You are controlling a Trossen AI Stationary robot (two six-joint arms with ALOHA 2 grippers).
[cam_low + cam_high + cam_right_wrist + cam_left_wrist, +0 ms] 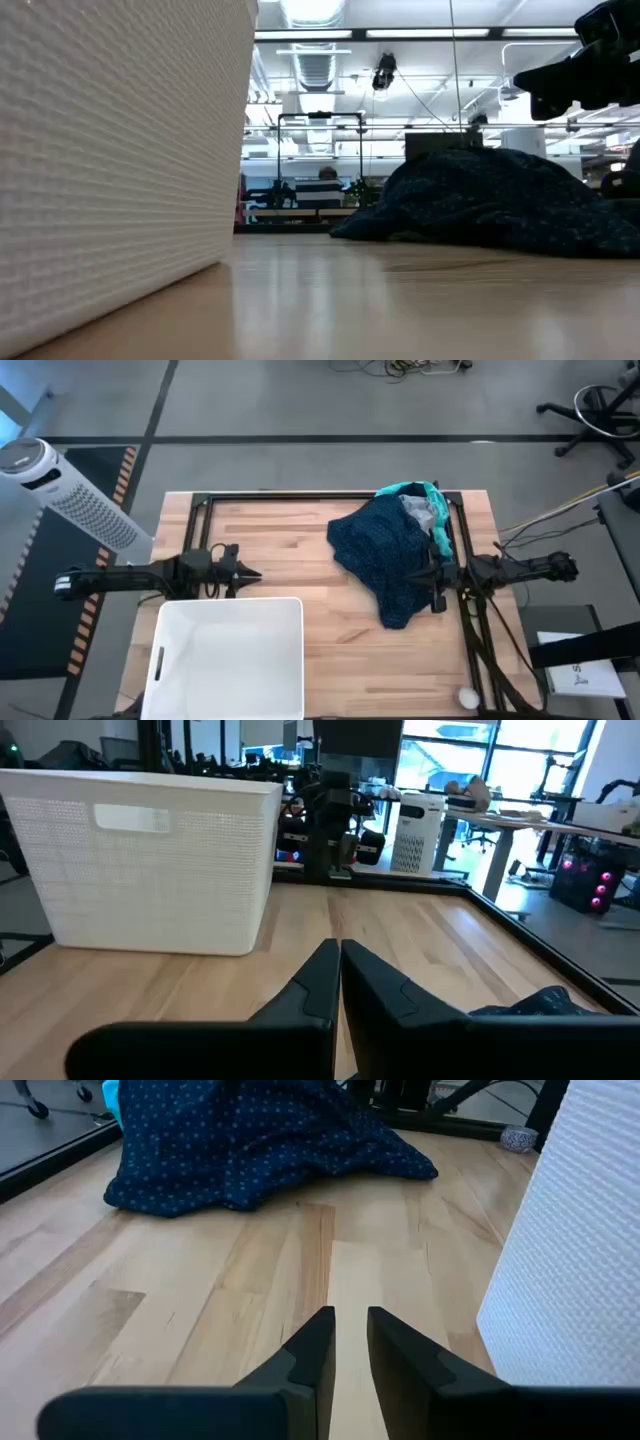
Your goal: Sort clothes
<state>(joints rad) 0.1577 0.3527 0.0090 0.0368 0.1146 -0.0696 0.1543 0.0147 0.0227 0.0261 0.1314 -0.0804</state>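
Note:
The clothes lie in a pile at the table's far right. A large navy dotted garment (390, 555) lies on top and spreads onto the wood; it also shows in the low view (490, 200) and the left wrist view (250, 1140). A teal one (408, 489) and a grey one (420, 510) stick out at the pile's far side. No lavender or black garment shows. My right gripper (413, 575) is shut and empty, hovering above the navy garment's right part (545, 85). My left gripper (255, 572) hangs low over bare wood just beyond the bin, with a narrow gap between its fingers (350, 1325).
A white plastic bin (225, 655) stands at the near left, close to my left gripper (570, 1250). A black frame rail (300, 495) runs along the table's far and right edges. A small tape roll (467, 698) lies at the near right. Bare wood lies between bin and pile.

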